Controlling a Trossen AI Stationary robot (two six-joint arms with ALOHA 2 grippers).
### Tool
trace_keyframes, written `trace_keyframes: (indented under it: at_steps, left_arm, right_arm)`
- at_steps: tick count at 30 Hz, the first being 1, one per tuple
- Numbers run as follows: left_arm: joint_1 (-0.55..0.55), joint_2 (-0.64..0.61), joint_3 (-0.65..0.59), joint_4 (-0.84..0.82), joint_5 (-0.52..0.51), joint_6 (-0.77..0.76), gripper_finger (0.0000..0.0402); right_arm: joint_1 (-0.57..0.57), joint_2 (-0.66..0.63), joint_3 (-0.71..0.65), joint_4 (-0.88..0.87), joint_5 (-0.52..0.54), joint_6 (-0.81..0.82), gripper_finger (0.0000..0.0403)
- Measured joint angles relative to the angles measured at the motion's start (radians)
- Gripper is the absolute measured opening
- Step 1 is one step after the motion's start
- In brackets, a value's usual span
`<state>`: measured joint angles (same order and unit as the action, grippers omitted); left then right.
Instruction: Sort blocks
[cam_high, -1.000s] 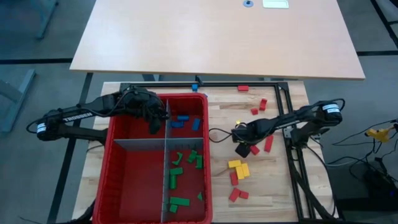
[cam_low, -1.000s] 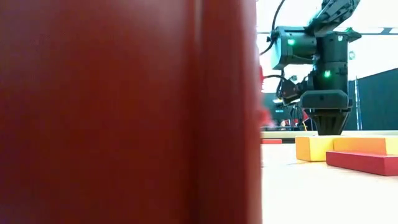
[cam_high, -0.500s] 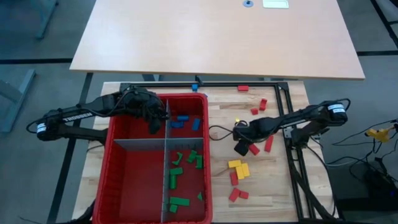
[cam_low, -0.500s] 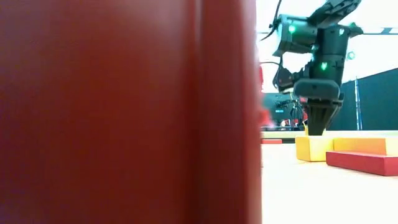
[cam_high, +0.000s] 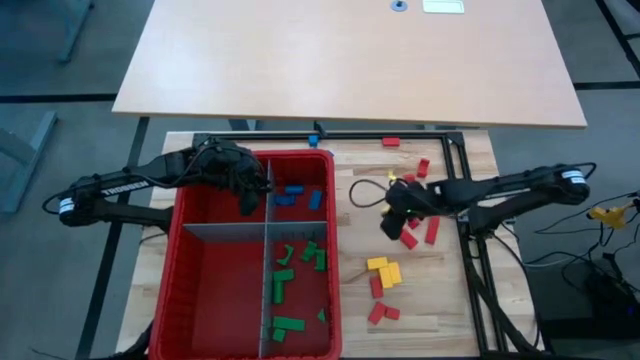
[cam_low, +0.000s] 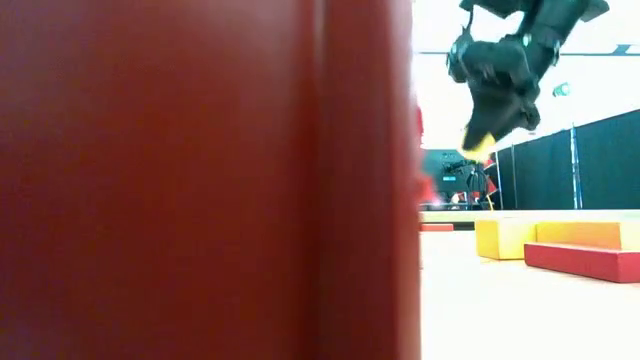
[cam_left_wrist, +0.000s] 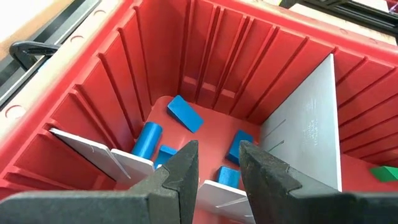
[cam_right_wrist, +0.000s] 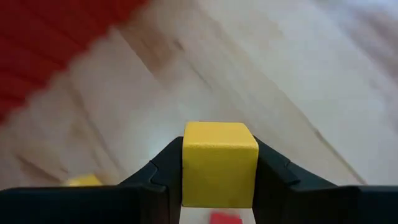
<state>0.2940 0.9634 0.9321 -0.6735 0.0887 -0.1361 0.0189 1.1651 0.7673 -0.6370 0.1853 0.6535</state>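
Observation:
My right gripper (cam_right_wrist: 219, 163) is shut on a yellow block (cam_right_wrist: 219, 163) and hangs tilted above the table, right of the red bin (cam_high: 190, 300); the low view shows the block (cam_low: 481, 148) at the fingertips. My left gripper (cam_left_wrist: 219, 163) hovers open over the bin's far part, above the grey divider (cam_left_wrist: 308, 118), with nothing between its fingers. Blue blocks (cam_high: 293, 195) lie in the bin's far right compartment, green blocks (cam_high: 287, 275) in its near right one. Yellow blocks (cam_high: 385, 270) and red blocks (cam_high: 381, 312) lie flat on the table. My right gripper pinches the yellow block by two opposite sides (cam_right_wrist: 186, 163) between its two fingers, one end face of the block turned to the wrist camera. The fingers slant downward. The block (cam_low: 481, 148) is lifted clear of the table.
More red blocks (cam_high: 418, 170) lie scattered on the wood at the far right, and one red block (cam_high: 390, 142) and one blue block (cam_high: 313, 139) lie by the black frame (cam_high: 460, 150) at the far edge. The bin wall (cam_low: 200, 180) fills the low view's left.
My right gripper has risen from the table behind the yellow blocks and tipped to a slant, shifting a little toward the table's far right. The yellow block between its fingers has been lifted clear of the table.

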Motion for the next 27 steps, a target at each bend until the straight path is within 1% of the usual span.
trace_keyframes:
  at_steps: [5,7,10,14,16,21,27]
  left_arm:
    - [0.000,0.000,0.000,0.029,0.022,0.019,0.0103]
    - [0.000,0.000,0.000,0.070,0.068,0.036,0.0103]
    - [0.000,0.000,0.000,0.176,0.160,0.074,0.0103]
    - [-0.001,0.000,0.000,0.328,0.292,0.114,0.0106]
    - [-0.004,0.000,0.000,0.396,0.332,0.133,0.0112]
    - [-0.021,0.012,0.000,0.525,0.349,0.160,0.0148]
    - [-0.076,0.092,0.000,0.607,0.349,0.196,0.0214]
  right_arm:
    - [0.003,-0.070,0.065,0.092,0.002,-0.077,0.0111]
    - [0.007,-0.077,0.102,0.143,0.001,-0.123,0.0111]
    - [0.014,-0.071,0.172,0.204,0.001,-0.207,0.0111]
    - [0.014,-0.035,0.267,0.222,0.000,-0.295,0.0111]
    - [0.014,-0.012,0.309,0.232,0.000,-0.334,0.0111]
    - [0.014,0.066,0.409,0.233,-0.004,-0.398,0.0111]
    - [0.014,0.179,0.523,0.238,-0.011,-0.462,0.0111]
